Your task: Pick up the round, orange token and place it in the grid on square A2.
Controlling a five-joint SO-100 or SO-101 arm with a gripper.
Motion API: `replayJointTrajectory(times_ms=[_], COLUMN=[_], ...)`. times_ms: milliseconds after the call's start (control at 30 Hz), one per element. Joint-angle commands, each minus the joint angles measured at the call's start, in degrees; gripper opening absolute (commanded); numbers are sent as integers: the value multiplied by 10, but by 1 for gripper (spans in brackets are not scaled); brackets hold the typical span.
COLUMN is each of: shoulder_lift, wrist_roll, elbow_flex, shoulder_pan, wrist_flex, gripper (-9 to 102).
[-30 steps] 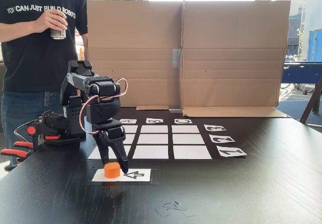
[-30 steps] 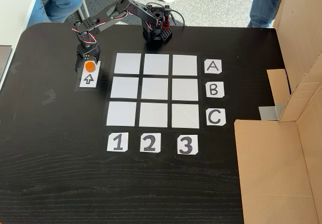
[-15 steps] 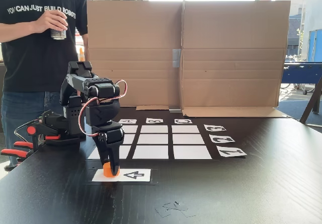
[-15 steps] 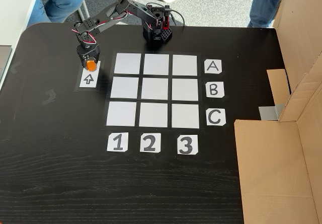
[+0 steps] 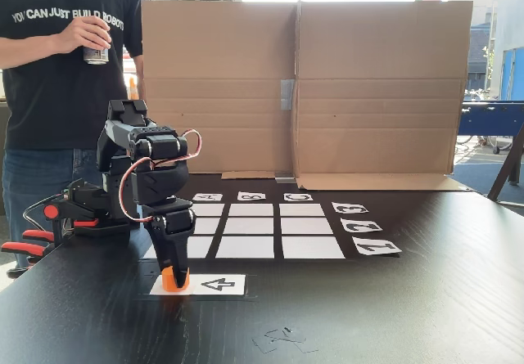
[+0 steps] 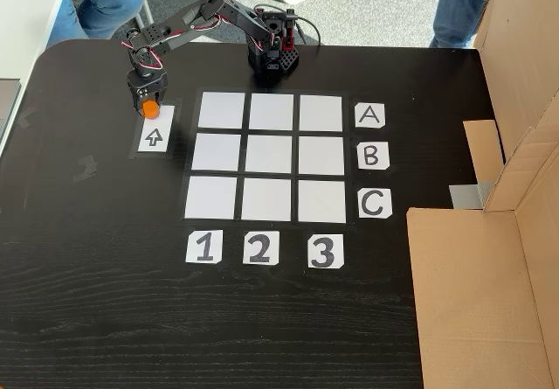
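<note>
Your hand (image 5: pixel 174 279) is clamped around the token (image 5: pixel 173 280), which sits at the near end of the arrow card (image 5: pixel 214 284), apparently barely off the surface (image 5: pixel 368 315). It looks light, rigid and slick plastic, so grip its short sides squarely. Square A2 (image 6: pixel 272 112) lies in the grid (image 6: pixel 270 157), top row, middle.

Hobby robotics demo space, makeshift. Black wood-grain tabletop (image 5: pixel 393 315) with a taped paper grid (image 6: pixel 269 157); folded cardboard backdrop (image 5: pixel 303 86) stands behind the grid. Person (image 5: pixel 57 78) holding a can (image 5: pixel 95 54) stands beyond the tabletop; sunlit windows and buildings behind the cardboard.
</note>
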Motion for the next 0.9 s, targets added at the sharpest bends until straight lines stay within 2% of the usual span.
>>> replayJointTrajectory(times_ms=[0, 500, 700, 867], shoulder_lift=[91, 332, 427, 513], wrist_roll=[-25, -179, -294, -340], elbow_flex=[4, 207, 284, 345], shoulder_pan=[9, -56, -91, -116], wrist_flex=[-4, -4, 5, 19], gripper=[-1, -1, -1, -1])
